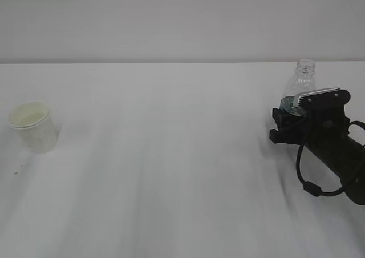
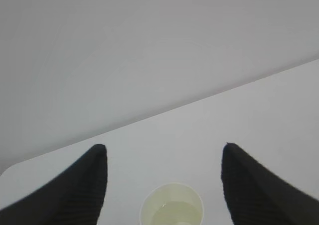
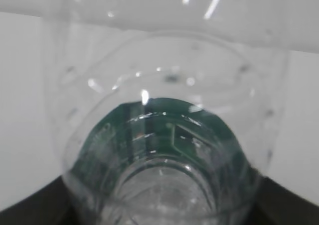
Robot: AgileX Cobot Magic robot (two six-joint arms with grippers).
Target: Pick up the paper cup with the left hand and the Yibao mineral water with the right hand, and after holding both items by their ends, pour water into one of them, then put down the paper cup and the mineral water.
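Note:
The paper cup (image 1: 33,127) stands upright on the white table (image 1: 171,172) at the far left, with pale liquid in its bottom. From above, the left wrist view shows that cup (image 2: 172,212) low between the two black fingers of my left gripper (image 2: 164,146), which is open wide and clear of it. The Yibao mineral water (image 1: 299,85), a clear uncapped bottle with a dark green label, stands upright at the right. My right gripper (image 1: 292,108) is shut on its lower body. The bottle (image 3: 159,135) fills the right wrist view, dark fingers (image 3: 30,210) at its sides.
The tabletop runs back to a pale wall (image 1: 171,18). A few small dark specks (image 1: 17,168) lie on the table just in front of the cup. The right arm's black body and cable (image 1: 325,166) lie low over the table's right side.

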